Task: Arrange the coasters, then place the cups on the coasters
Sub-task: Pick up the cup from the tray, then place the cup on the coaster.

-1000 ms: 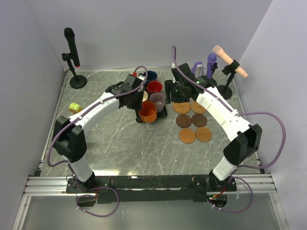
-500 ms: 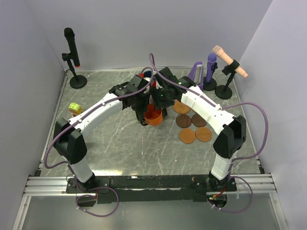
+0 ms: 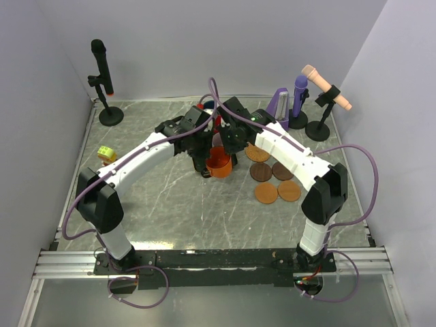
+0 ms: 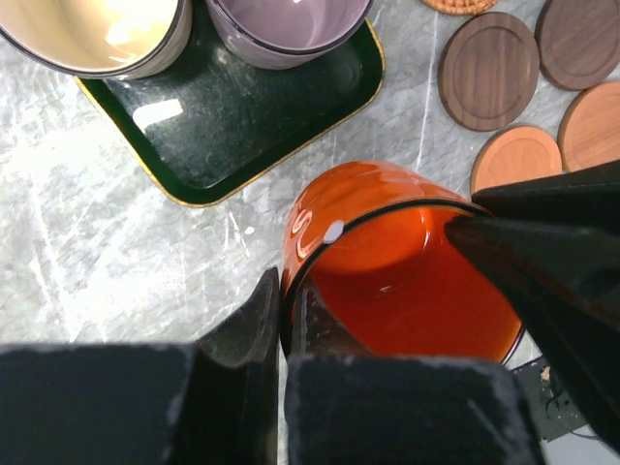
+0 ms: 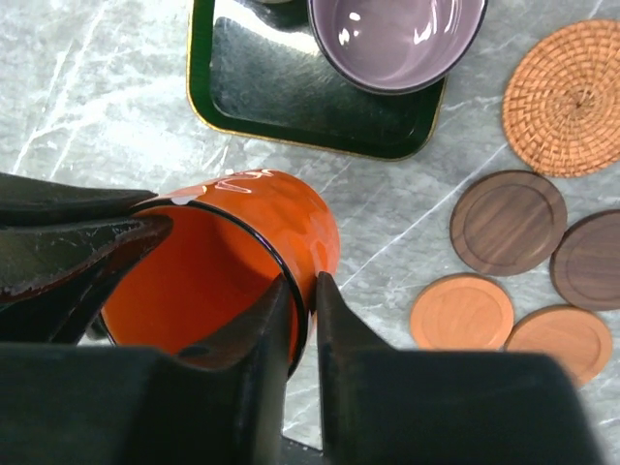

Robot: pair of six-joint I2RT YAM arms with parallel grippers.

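from above, we see both arms meeting over the middle of the desk (image 3: 170,204). the orange cup (image 3: 219,163) is tilted between the two sets of jaws and looks lifted off the surface. the coasters (image 3: 272,178) lie grouped in two columns, near the right jaws on their outer side, none bearing a cup.

in the left wrist view, the left jaws are clenched on the cup's rim, one finger inside and one outside. ahead of them the black tray (image 4: 242,136) carries the mauve cup (image 4: 291,24) and the cream cup (image 4: 87,34).

in the right wrist view, the right jaws straddle the opposite rim and look pinched onto the wall. a woven coaster (image 5: 567,97) and a dark brown coaster (image 5: 509,223) lie to their right, apart from the cup.

we judge this to be a handover within the cup-placing step. next, the left jaws should let go only once the right grip is firm. the cup then needs levelling and setting upright, centred on a free coaster.
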